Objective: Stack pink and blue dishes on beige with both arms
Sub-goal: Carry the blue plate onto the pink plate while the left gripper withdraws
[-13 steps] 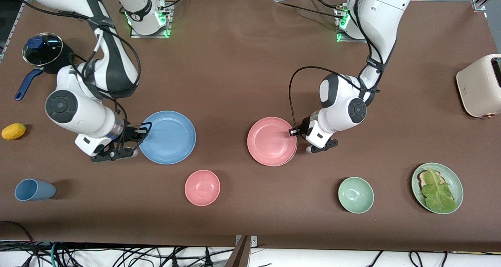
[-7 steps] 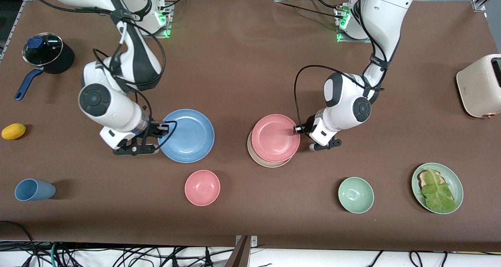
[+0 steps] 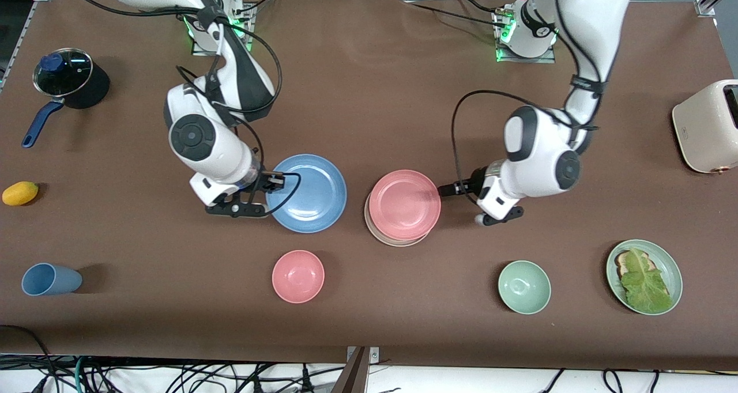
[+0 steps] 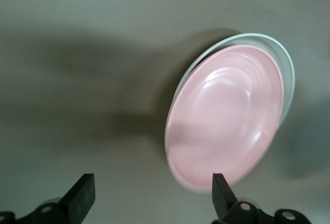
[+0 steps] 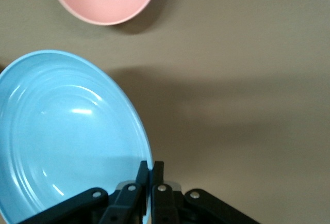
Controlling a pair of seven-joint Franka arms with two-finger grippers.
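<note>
Two plates are stacked mid-table: the pink plate [image 3: 404, 204] lies on the beige plate [image 3: 398, 241], slightly off-centre. My left pincer [image 3: 458, 188] hangs spread wide just beside the pink plate's rim, touching nothing. My right pincer [image 3: 275, 184] is clamped on the rim of the blue plate [image 3: 311, 192], carried beside the stack.
</note>
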